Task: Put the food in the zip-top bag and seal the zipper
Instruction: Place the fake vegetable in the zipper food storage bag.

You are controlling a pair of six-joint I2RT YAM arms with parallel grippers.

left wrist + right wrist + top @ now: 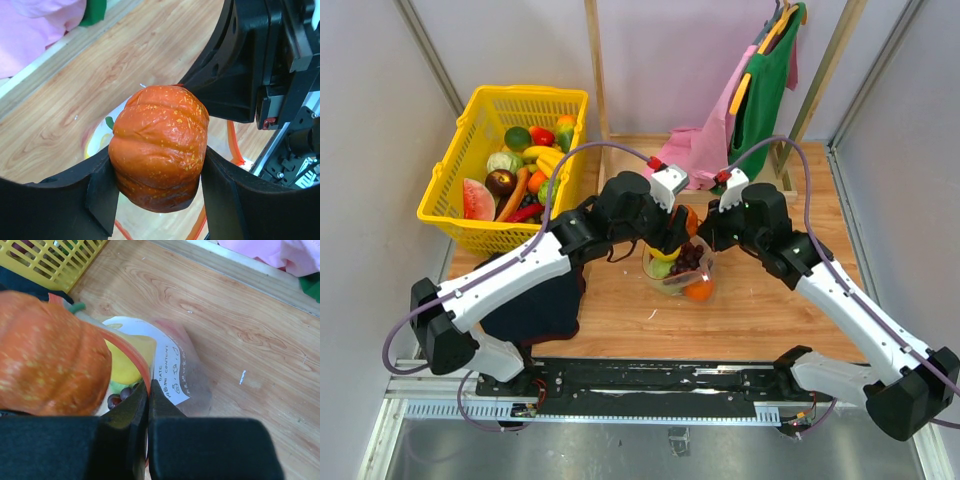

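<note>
My left gripper [159, 192] is shut on an orange toy pumpkin [159, 147] and holds it over the open mouth of the clear zip-top bag [678, 272]. The pumpkin also shows in the right wrist view [47, 360]. My right gripper [148, 390] is shut on the bag's red-orange zipper strip [131, 356] and holds the rim up. Inside the bag I see a yellow piece [127, 362], purple grapes [117, 397] and an orange [698, 290]. The slider tab is out of view.
A yellow basket [470, 205] with more toy fruit stands at the back left. A dark cloth [535, 305] lies at the front left. Pink and green cloths [750, 100] hang on a wooden rack at the back right.
</note>
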